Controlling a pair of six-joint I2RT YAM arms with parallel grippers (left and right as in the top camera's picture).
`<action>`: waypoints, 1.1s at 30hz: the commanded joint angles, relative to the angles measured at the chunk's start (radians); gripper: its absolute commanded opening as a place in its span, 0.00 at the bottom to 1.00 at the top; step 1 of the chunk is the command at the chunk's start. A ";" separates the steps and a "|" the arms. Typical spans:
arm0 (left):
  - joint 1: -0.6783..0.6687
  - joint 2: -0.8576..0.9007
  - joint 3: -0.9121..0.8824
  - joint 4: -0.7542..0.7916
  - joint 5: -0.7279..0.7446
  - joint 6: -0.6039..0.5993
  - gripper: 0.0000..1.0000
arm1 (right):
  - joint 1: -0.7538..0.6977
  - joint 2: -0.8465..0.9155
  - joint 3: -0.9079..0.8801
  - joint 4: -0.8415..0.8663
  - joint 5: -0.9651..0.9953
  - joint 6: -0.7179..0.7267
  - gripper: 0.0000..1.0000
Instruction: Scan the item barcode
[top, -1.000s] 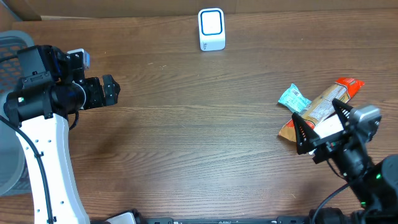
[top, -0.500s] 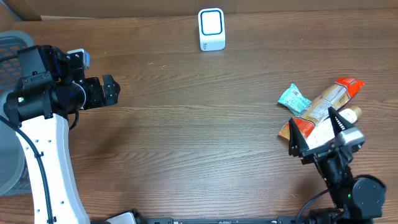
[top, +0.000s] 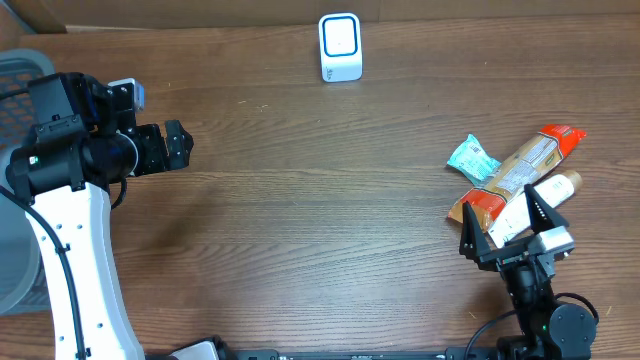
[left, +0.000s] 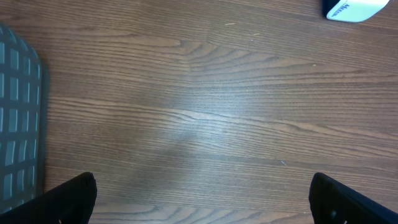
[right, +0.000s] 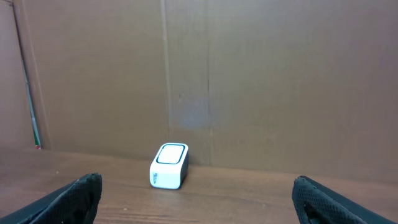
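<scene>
Since a second ago our right arm has drawn back toward the near edge of the table (top: 330, 230). The right gripper (top: 505, 222) now hangs over the near end of the heap of items (top: 500, 183), jaws spread wide and holding nothing. Its wrist view looks level across the wood to the cardboard wall (right: 249, 74), not down at the goods. We judge this a repositioning before the pick, so the task is at its very start: nothing is lifted, nothing has been shown to the scanner. Our left arm has not stirred. The left gripper (top: 168, 148) hovers over bare wood near the grey basket (top: 20, 70), likewise wide open and empty. On the right lie a long orange packet (top: 530, 158), a white tube (top: 548, 190) against it, and a small teal packet (top: 472, 157) at its far side. The scanner (top: 340, 47), white with a blue-edged window, stands well apart at the far edge. Print on the packets and blue lettering on the scanner's casing are too small to read, and we see no barcode.
</scene>
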 joint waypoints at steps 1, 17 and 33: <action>-0.005 -0.017 0.019 0.001 0.012 0.023 1.00 | 0.005 -0.019 -0.026 -0.006 0.014 -0.001 1.00; -0.005 -0.017 0.019 0.001 0.011 0.023 1.00 | 0.005 -0.019 -0.025 -0.239 0.014 0.000 1.00; -0.005 -0.017 0.019 0.001 0.012 0.023 1.00 | 0.005 -0.019 -0.025 -0.240 0.014 0.000 1.00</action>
